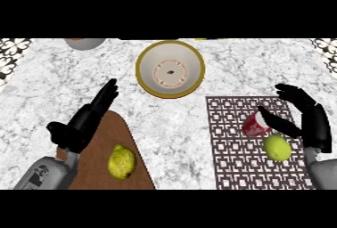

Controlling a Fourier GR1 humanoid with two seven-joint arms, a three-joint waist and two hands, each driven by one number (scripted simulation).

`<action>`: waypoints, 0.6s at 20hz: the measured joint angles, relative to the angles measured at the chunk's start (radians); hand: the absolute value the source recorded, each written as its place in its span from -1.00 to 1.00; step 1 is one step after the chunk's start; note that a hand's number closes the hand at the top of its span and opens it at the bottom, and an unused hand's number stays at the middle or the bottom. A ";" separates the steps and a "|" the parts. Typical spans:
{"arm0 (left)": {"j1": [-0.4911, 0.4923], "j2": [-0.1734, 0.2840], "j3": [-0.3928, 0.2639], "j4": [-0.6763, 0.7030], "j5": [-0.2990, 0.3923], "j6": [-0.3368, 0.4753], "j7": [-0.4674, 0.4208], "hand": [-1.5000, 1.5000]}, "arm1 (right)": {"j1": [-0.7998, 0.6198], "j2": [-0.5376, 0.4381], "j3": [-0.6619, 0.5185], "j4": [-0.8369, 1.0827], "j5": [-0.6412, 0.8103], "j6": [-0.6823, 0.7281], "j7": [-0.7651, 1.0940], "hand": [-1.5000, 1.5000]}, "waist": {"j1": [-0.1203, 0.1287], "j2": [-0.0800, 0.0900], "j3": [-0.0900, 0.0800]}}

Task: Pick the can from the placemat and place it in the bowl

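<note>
Marble counter [178, 120], white-grey veined, seen from steeply above.

Bowl [170, 69] near the far edge, centre: cream inside, yellow-olive rim, small reddish pattern ringing its bottom. Nothing in it.

Placemat [256, 142] at the near right: dark lattice pattern, its near edge cut off by the view's lower limit.

Can [255, 125], red with white markings, lies tilted on the placemat's far half. Its right side is partly hidden behind the thumb of the right hand.

Right hand [304, 116] over the placemat's right edge, fingers spread and only slightly bent, thumb reaching left across the can. Whether the thumb touches the can cannot be told; the fingers are not curled round it.

Lime [277, 148], yellow-green and round, on the placemat just near-side of the can, beside the right wrist.

Wooden cutting board [108, 156], brown, at the near left; its left part is covered by the left forearm, its near edge cut off. A pear [121, 161], yellow-green with brown spots, lies on it.

Left hand [89, 120] over the board's far corner, fingers straight and pointing away, holding nothing.

Grey vessel [84, 42] at the far left edge, mostly cut off; kind unclear
</note>
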 measured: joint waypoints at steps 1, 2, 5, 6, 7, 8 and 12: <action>0.001 -0.007 -0.009 -0.003 -0.007 -0.002 0.000 0.00 | -0.005 -0.018 0.014 0.000 0.029 0.002 0.020 -1.00 | 0.002 0.000 0.000; 0.005 -0.015 -0.016 0.001 -0.013 -0.006 -0.005 0.00 | -0.011 -0.037 0.028 0.006 0.055 0.011 0.039 -1.00 | 0.003 0.000 0.000; 0.011 -0.028 -0.032 -0.005 -0.026 -0.009 -0.004 0.00 | -0.064 -0.116 0.073 0.016 0.126 0.069 0.149 -1.00 | 0.012 0.000 0.000; 0.011 -0.030 -0.036 -0.011 -0.028 -0.011 0.002 0.00 | -0.085 -0.140 0.090 0.020 0.146 0.097 0.193 -1.00 | 0.015 0.000 0.000; 0.013 -0.030 -0.041 -0.018 -0.030 -0.013 0.008 0.00 | -0.101 -0.171 0.104 0.027 0.162 0.133 0.230 -1.00 | 0.018 0.000 -0.001; 0.017 -0.031 -0.042 -0.021 -0.028 -0.018 0.006 0.00 | -0.121 -0.196 0.123 0.029 0.181 0.166 0.275 -1.00 | 0.021 0.000 -0.001; 0.011 -0.042 -0.053 -0.028 -0.040 -0.014 0.017 0.00 | -0.201 -0.301 0.193 0.015 0.185 0.388 0.462 -1.00 | 0.029 -0.001 -0.004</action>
